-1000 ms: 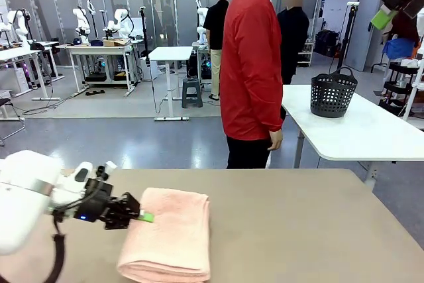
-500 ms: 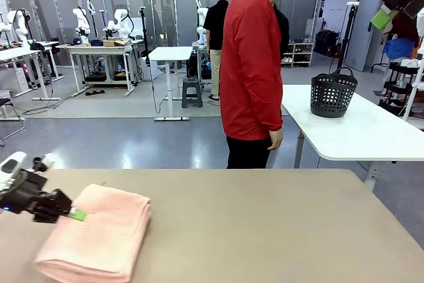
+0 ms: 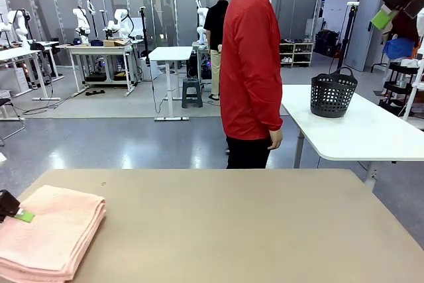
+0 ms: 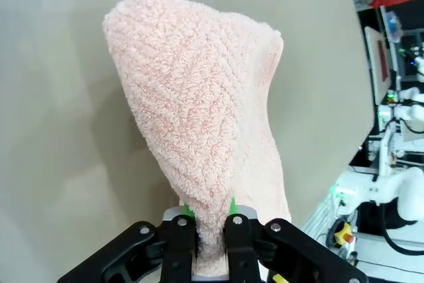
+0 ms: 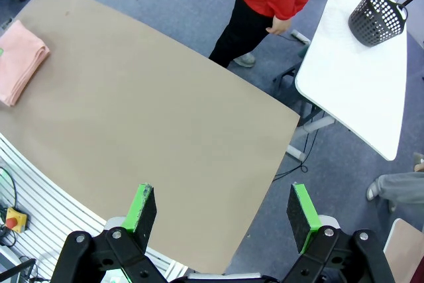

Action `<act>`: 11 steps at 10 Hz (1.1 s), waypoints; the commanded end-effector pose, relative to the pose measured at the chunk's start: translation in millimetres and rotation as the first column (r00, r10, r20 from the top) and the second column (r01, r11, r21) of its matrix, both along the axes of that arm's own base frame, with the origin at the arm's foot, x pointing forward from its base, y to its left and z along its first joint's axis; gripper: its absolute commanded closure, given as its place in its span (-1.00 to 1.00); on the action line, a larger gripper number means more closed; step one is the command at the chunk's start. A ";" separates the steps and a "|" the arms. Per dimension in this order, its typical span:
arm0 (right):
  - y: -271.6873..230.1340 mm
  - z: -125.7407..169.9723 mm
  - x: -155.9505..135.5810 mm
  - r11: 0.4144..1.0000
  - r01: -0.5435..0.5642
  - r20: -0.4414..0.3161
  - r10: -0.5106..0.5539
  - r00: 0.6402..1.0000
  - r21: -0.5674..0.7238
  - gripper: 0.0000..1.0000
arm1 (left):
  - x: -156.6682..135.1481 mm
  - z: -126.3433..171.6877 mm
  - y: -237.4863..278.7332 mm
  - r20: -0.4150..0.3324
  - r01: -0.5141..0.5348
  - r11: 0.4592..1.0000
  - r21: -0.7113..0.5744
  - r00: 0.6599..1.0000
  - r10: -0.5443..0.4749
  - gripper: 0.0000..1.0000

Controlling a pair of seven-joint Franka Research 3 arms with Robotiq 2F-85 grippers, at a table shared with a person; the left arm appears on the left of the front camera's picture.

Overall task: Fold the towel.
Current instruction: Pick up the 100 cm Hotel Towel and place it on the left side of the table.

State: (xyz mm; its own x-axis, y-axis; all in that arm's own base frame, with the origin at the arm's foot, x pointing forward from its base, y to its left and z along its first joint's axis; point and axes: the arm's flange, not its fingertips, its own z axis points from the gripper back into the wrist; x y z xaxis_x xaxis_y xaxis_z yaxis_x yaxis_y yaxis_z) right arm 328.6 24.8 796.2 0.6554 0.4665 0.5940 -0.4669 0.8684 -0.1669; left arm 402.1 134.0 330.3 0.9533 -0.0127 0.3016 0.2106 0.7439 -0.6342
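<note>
The towel is pink and soft. It lies folded in a thick stack at the left near corner of the brown table. It looks folded over more than once, so the folding job seems almost done. The left gripper has its jaws pinched together on one edge of the towel. In the left wrist view the cloth runs up from between the green pads. It likely holds on there so the stack can slide as one piece and not fall open. In the front view the left gripper sits at the left side of the stack, low by the table.

The right gripper hangs high above the table with its jaws wide apart and nothing in them. It is well away, maybe so it does not get in the way.

A person in a red top stands at the far side, hands down, not touching anything. A dark basket sits on a white table behind.
</note>
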 end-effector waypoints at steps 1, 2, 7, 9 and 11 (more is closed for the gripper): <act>-1.0 -0.2 -1.4 1.000 -0.010 -0.002 0.010 1.000 -0.008 -1.00 | 5.1 0.7 21.1 0.027 -0.020 0.999 0.033 0.999 0.019 1.00; -1.0 -0.2 -1.4 1.000 -0.010 -0.002 0.010 1.000 -0.008 -1.00 | 3.4 0.1 29.4 0.035 -0.043 0.998 0.056 0.999 0.041 1.00; -1.0 -0.2 -1.4 1.000 -0.010 -0.002 0.010 1.000 -0.008 -1.00 | -5.7 7.1 26.2 0.036 -0.074 0.984 0.159 0.997 0.069 -0.62; -1.0 -0.2 -1.4 1.000 -0.010 -0.002 0.010 1.000 -0.008 -1.00 | -12.0 20.2 23.5 0.054 -0.103 0.972 0.210 0.994 0.094 -1.00; -1.0 -0.2 -1.4 1.000 -0.010 -0.002 0.010 1.000 -0.008 -1.00 | -20.5 30.0 23.3 0.075 -0.191 0.918 0.347 0.982 0.176 -1.00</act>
State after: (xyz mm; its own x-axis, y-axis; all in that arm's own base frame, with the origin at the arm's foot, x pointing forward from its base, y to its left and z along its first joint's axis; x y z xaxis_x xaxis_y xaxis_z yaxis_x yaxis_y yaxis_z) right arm 328.6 24.8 796.1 0.6556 0.4666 0.5937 -0.4670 0.8684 -0.1667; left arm 392.0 168.1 353.7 0.9303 0.0285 0.3657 0.1335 0.9023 -0.4098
